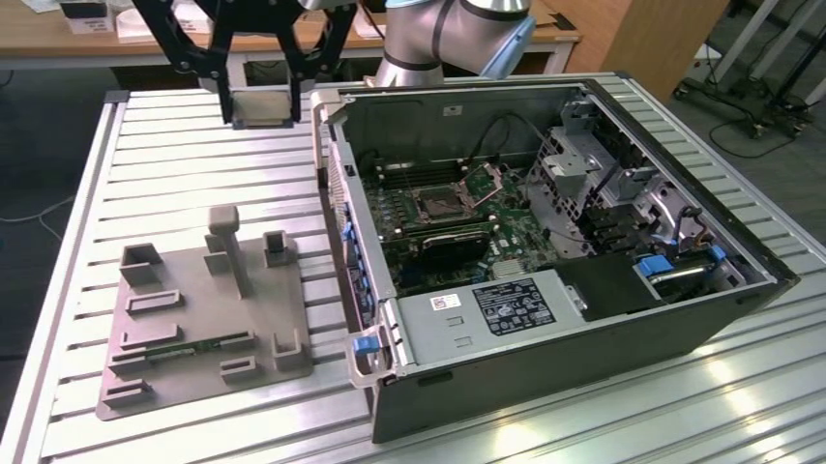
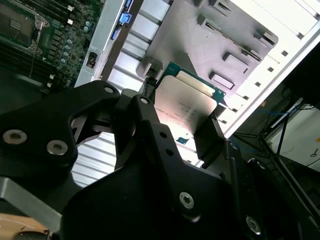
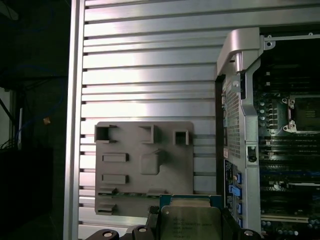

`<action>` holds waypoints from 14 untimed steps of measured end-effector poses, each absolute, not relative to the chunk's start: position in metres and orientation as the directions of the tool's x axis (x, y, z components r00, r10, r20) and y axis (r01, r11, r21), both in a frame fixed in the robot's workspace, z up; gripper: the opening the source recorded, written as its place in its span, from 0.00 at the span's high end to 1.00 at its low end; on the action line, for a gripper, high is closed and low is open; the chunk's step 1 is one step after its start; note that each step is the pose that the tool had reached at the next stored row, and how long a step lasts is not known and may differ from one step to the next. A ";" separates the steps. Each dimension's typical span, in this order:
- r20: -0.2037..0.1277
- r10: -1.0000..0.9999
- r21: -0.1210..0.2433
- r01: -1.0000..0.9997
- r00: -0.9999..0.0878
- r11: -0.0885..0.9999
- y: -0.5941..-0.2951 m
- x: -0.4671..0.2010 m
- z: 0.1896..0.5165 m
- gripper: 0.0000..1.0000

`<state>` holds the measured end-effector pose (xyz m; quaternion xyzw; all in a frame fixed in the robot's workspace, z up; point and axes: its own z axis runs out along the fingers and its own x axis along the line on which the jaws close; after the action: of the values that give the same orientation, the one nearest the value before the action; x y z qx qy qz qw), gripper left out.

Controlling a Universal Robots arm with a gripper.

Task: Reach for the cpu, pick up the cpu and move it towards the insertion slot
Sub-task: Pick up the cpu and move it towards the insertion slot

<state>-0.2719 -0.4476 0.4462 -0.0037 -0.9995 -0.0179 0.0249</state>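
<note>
The hand (image 2: 187,127) is seen raised above the ribbed tabletop (image 3: 150,75), closed on the cpu (image 2: 185,102), which is held between the black fingers (image 2: 210,137) in both wrist views. The grey fixture tray (image 3: 145,165) lies below it. The insertion slot (image 1: 439,204) sits inside the open computer case (image 1: 555,367), well apart from the hand.

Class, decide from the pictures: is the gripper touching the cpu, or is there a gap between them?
Touching. In the second wrist view the gripper has its black fingers pressed against opposite edges of the cpu, holding it clear of the grey fixture tray.
</note>
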 end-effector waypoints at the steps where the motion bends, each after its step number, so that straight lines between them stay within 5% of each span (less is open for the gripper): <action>1: 0.050 0.007 0.036 0.008 -0.999 0.999 -0.448 -0.271 0.446 0.45; 14: 0.050 0.007 0.036 0.008 -0.999 0.999 -0.448 -0.264 0.446 0.45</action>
<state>-0.2644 -0.4476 0.4462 -0.0037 -0.9995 -0.0179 0.0248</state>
